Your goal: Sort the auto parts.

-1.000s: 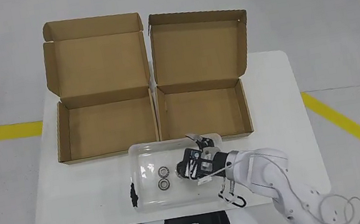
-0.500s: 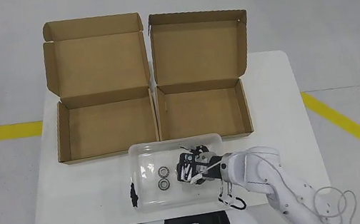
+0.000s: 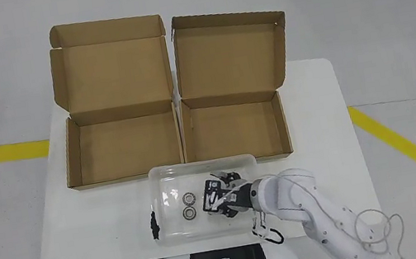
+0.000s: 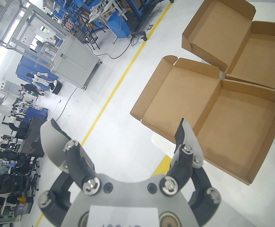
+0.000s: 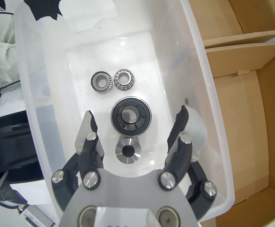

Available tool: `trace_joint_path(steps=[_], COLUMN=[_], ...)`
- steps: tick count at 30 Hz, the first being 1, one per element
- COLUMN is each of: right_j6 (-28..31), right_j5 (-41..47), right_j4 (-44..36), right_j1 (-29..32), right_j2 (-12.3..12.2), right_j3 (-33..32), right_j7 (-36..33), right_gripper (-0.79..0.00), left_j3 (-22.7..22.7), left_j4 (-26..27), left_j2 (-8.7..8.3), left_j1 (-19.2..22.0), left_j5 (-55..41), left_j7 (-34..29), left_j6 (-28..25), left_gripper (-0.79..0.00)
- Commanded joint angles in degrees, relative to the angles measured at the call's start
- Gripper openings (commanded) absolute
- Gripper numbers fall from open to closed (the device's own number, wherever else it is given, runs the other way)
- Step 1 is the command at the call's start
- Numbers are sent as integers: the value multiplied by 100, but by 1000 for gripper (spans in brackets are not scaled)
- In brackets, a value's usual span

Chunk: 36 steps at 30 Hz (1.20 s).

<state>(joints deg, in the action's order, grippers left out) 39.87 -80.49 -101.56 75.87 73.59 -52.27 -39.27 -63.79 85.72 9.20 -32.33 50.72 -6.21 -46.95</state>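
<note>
The bin walls [image 5: 199, 64] closely flank the spread right hand [image 5: 136, 110].

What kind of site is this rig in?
Probably a robotics lab or factory floor: a yellow floor line, an aluminium-frame enclosure, and another white robot standing among workstations in the background.

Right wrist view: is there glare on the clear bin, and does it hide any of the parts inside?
Right wrist view: white glare spots lie on the clear bin floor, yet none covers the two small bearings, the large bearing or the metal sleeve. Top view: the light is even, with only faint shade inside the cardboard boxes.
</note>
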Motion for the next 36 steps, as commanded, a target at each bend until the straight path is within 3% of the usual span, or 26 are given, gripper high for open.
trace_joint_path(steps=[1,12,15,17,19,23,24,26,36], right_j6=[-18,-77,-102,-118,-127,-147,-150,-157,-223], right_j5=[19,190,224,238,242,254,248,243,158], right_j4=[90,543,590,608,632,672,674,679,440], right_j1=[-64,-461,-520,-546,-566,-596,-604,-617,-541], right_j2=[7,67,74,75,73,68,66,63,1], right_j3=[51,374,429,453,472,505,513,527,434], right_j7=[-9,-120,-174,-187,-196,-197,-200,-199,133], right_gripper=[-129,-123,-163,-234,-379,-517,-683,-785,-785], left_j3=[0,0,0,0,0,0,0,0,0], left_j4=[0,0,0,0,0,0,0,0,0], left_j2=[0,0,0,0,0,0,0,0,0], left_j1=[0,0,0,0,0,0,0,0,0], left_j5=[0,0,0,0,0,0,0,0,0], left_j7=[0,0,0,0,0,0,0,0,0], left_j6=[0,0,0,0,0,0,0,0,0], left_gripper=[0,0,0,0,0,0,0,0,0])
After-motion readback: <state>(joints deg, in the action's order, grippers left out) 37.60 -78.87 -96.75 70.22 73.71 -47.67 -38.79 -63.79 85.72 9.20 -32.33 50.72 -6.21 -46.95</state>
